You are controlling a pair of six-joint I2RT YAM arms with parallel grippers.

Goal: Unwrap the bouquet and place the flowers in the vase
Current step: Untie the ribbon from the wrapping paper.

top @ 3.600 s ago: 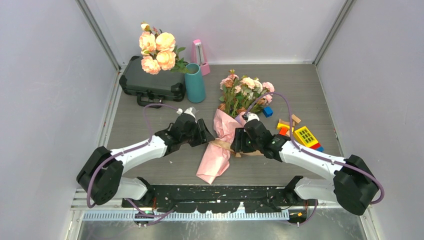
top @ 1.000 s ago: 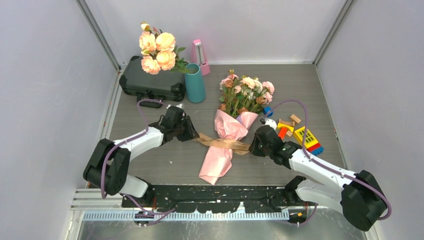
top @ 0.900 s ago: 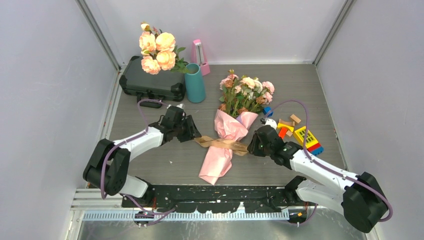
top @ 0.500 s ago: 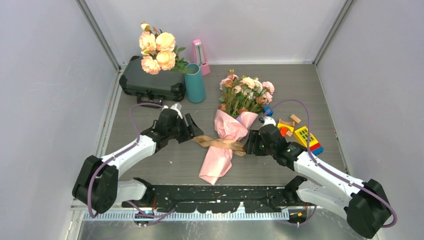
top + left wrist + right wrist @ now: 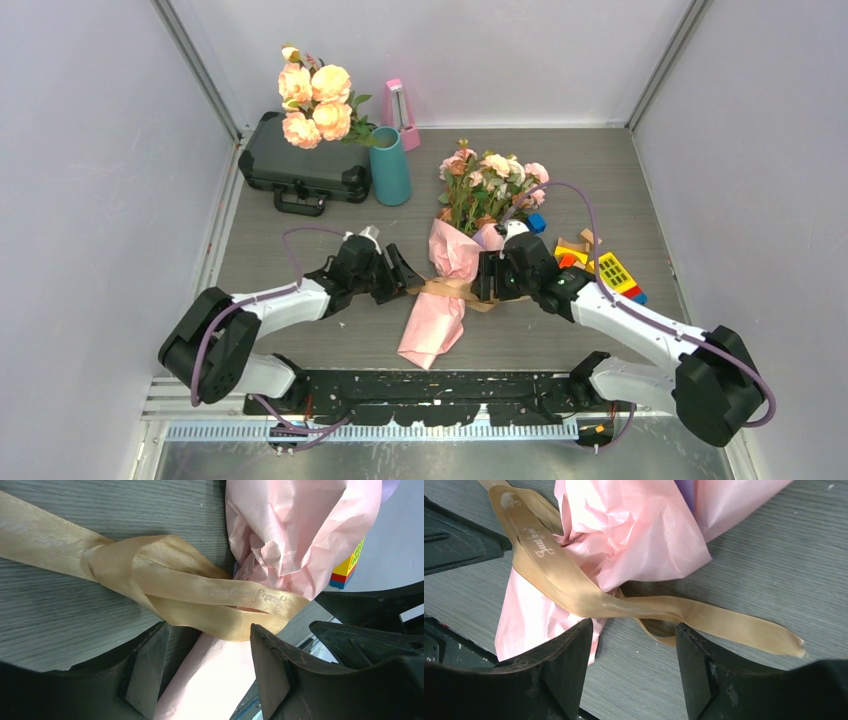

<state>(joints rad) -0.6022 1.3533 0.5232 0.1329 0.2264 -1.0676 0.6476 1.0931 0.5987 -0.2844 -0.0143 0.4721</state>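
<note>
The bouquet (image 5: 447, 262) lies mid-table, its small pink and cream flowers (image 5: 490, 183) pointing away from me and its pink paper (image 5: 300, 530) (image 5: 634, 530) still bound at the waist by the tan ribbon (image 5: 441, 288). The ribbon (image 5: 200, 592) (image 5: 569, 592) sits loosely looped, its ends lying on the table. My left gripper (image 5: 405, 281) (image 5: 207, 647) stands open just left of the waist, with ribbon and paper before its fingertips. My right gripper (image 5: 481, 281) (image 5: 634, 647) stands open just right of it, holding nothing. The teal vase (image 5: 390, 166) stands upright at the back left.
A black case (image 5: 300, 162) lies at the back left, with big peach-orange roses (image 5: 315, 100) above it. A pink metronome-shaped object (image 5: 400, 113) stands behind the vase. Coloured toy blocks (image 5: 600, 265) lie right of the right arm. Grey walls close in the table.
Both grippers let go of the ribbon ends, opened, and moved inward to the bouquet's waist. The ribbon, stretched out sideways a second ago, now lies slack.
</note>
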